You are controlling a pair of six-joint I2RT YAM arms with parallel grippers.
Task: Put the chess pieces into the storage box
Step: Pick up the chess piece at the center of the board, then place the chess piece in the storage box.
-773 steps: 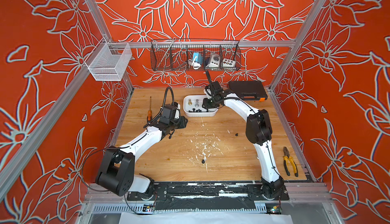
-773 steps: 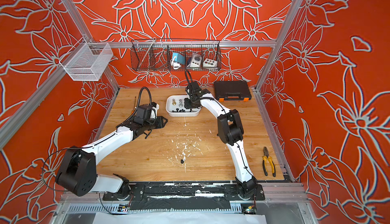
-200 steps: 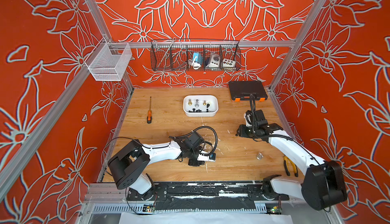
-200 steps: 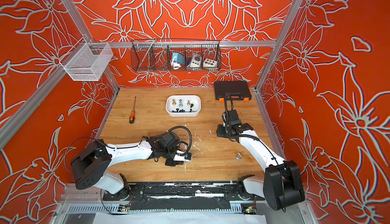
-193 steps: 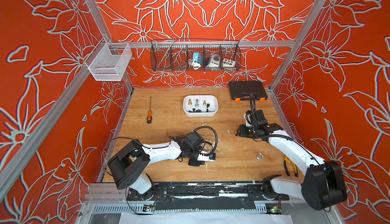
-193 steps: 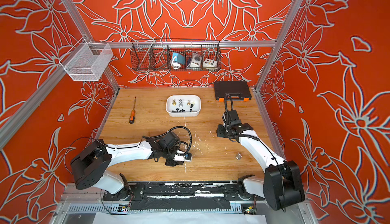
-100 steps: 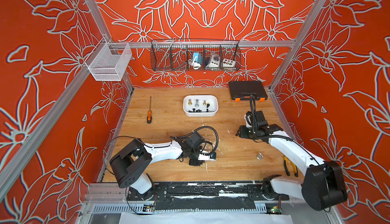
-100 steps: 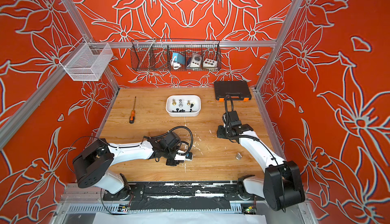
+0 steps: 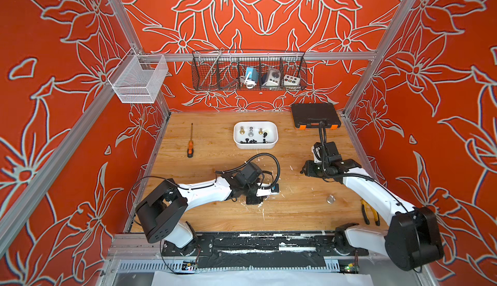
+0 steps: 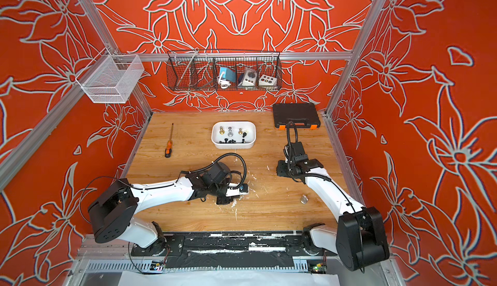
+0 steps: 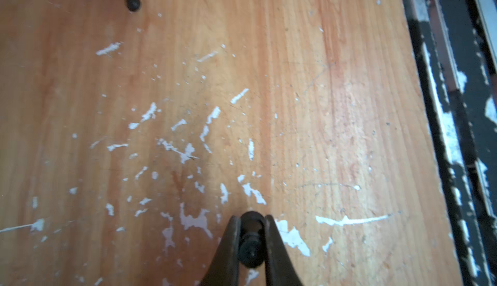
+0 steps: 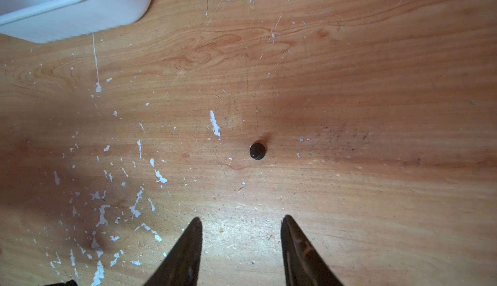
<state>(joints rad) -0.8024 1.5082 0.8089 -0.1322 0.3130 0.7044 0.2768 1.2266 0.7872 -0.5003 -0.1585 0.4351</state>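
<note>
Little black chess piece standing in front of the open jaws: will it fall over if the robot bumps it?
Probably. The tiny round black chess piece stands upright on a small base, so a sideways nudge could tip it. Once down, its round body might roll across the smooth wooden table. It looks light, so lifting should be easy.

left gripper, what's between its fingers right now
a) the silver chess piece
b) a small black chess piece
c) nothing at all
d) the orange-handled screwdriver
b: in the left wrist view the left gripper has both fingers pressed against a small black chess piece, just above the wooden table.
</note>
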